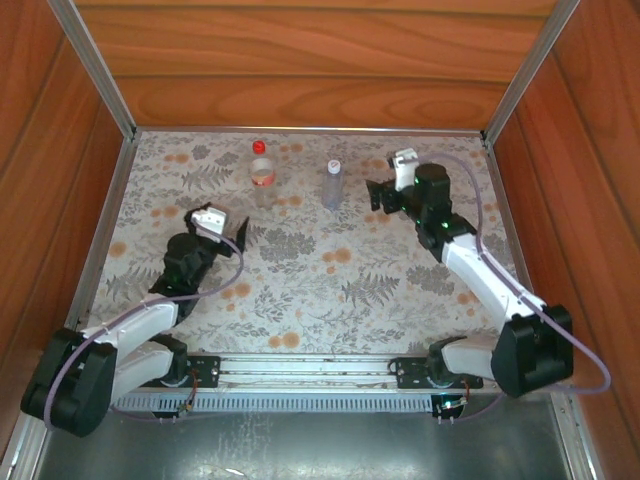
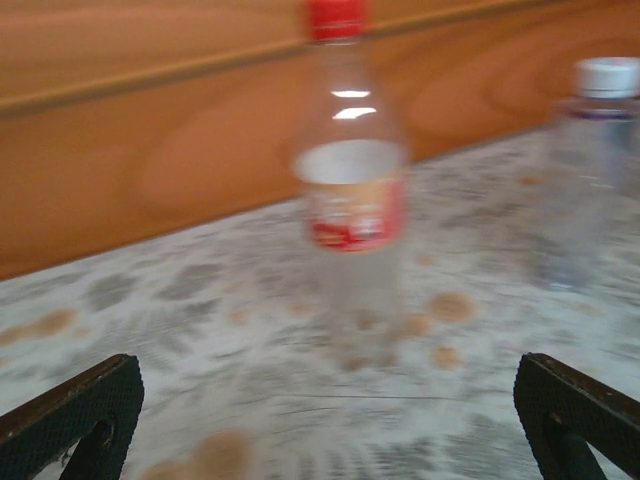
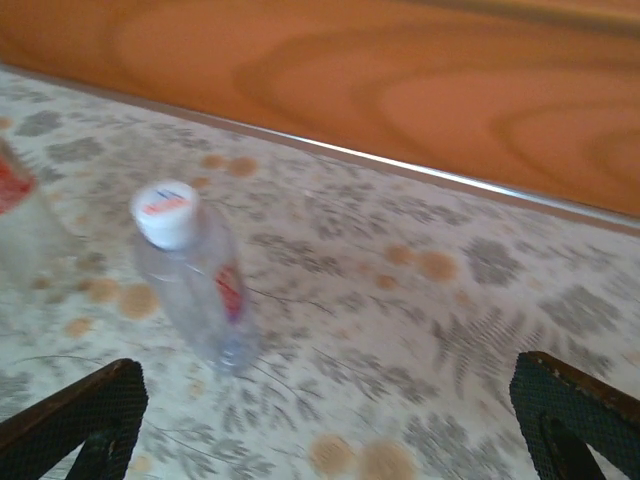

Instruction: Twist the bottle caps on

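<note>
"Where are the arms?"

"The left gripper (image 1: 243, 235) and right gripper (image 1: 377, 197) hang over the flowery tabletop (image 1: 300, 290). Their jaws are wide apart and hold nothing."

"And the caps?"

"The small red plastic cap (image 1: 259, 147) sits on the clear labelled bottle (image 1: 262, 180), near the back. The small white plastic cap (image 1: 334, 165) sits on the plain clear bottle (image 1: 333, 190) beside it. The job looks about done. The wooden walls (image 1: 300, 100) stand close behind, with lots of room in front."

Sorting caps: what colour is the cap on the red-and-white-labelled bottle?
Bright red cap, clearest in the left wrist view.

Floral cloth (image 1: 330, 300) bears a labelled bottle (image 1: 262, 175) and plain bottle (image 1: 333, 185).
</note>
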### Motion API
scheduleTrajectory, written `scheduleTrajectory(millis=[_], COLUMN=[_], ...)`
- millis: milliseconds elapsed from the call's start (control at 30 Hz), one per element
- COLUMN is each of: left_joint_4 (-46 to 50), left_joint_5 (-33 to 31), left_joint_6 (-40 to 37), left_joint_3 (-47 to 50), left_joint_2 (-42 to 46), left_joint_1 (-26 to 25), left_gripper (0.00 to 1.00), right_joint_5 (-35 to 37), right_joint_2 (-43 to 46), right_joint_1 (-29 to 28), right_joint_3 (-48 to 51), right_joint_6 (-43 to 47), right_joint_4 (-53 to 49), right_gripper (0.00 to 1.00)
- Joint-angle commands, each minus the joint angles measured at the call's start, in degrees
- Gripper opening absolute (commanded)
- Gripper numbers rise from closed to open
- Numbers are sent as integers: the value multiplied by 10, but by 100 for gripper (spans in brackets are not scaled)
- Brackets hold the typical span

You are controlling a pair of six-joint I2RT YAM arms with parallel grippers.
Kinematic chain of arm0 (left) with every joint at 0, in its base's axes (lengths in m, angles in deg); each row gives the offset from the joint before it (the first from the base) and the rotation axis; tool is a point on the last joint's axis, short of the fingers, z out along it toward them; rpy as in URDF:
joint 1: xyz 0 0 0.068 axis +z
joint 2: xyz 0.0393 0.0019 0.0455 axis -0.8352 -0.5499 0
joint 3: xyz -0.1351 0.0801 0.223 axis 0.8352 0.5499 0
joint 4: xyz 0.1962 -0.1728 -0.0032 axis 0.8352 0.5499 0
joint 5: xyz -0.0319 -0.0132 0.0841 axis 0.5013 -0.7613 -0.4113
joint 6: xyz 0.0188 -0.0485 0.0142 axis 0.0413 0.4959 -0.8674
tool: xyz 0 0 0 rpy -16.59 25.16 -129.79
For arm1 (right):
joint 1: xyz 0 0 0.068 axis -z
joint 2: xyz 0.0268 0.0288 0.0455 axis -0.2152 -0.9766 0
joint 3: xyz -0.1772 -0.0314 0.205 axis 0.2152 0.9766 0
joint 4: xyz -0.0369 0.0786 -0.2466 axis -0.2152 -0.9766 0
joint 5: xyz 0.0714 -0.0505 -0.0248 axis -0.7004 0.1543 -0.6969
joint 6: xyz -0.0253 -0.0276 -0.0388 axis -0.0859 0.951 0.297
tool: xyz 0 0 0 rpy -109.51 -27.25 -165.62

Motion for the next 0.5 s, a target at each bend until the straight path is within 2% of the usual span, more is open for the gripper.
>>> scheduleTrajectory(millis=[0, 133, 233, 467], left_joint_4=[39, 42, 39, -24], left_joint_5=[-56, -46, -48, -34], left_joint_6=[-4, 17, 22, 44], left_joint_3=[0, -5, -16, -53], left_joint_2=[11, -27, -86, -193], left_joint_1=[36, 114, 156, 184], left_gripper=[100, 100, 100, 100], right_joint_5=[78, 92, 86, 51], right_joint_2=[40, 64, 38, -72], right_joint_1=[25, 69, 100, 143], right_joint_3=[68, 178, 237, 275], right_joint_6=[-10, -1, -2, -39], right_joint_4=[62, 159, 247, 394], right_gripper=[100, 100, 100, 100])
